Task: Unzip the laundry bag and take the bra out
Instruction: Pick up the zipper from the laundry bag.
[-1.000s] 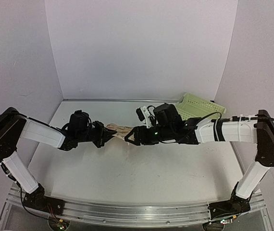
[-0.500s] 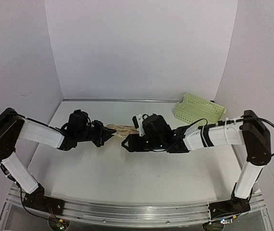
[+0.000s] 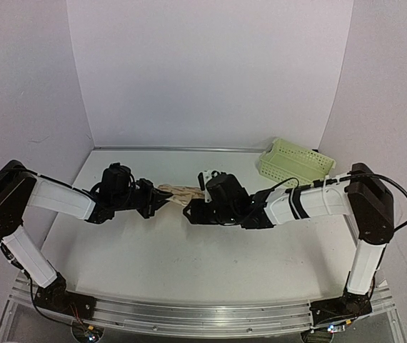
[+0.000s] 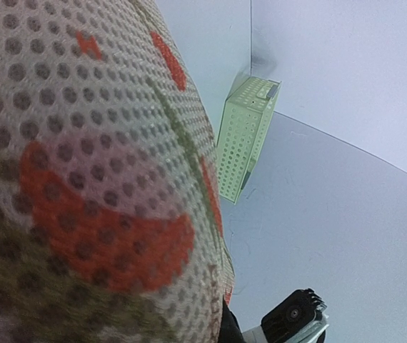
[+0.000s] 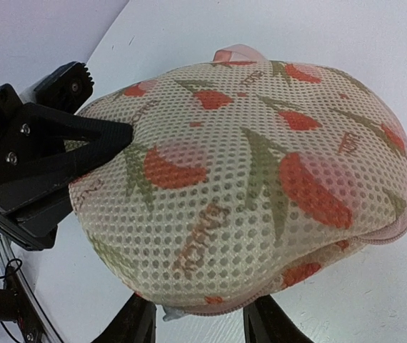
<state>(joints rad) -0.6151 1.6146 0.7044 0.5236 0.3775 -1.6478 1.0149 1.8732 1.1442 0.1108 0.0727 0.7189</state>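
The laundry bag [image 3: 177,193] is a domed beige mesh pouch with orange-red leaf prints, and it hangs between my two grippers. It fills the right wrist view [image 5: 260,171] and the left half of the left wrist view [image 4: 82,179]. My left gripper [image 3: 161,202] is shut on the bag's left end; one black finger [image 5: 82,136] presses into the mesh. My right gripper [image 5: 200,325] is open at the bag's near rim, with one finger on each side of a small pale zip pull [image 5: 171,313]. The pinkish zip rim [image 5: 375,239] looks closed. The bra is hidden.
A pale-green plastic basket [image 3: 296,163] stands at the back right, by the right wall; it also shows in the left wrist view [image 4: 250,136]. White walls close the back and both sides. The right arm's forearm [image 3: 310,204] stretches across the table's right half.
My right gripper has moved down at the bag's right end. The left arm and the bag have stayed put.
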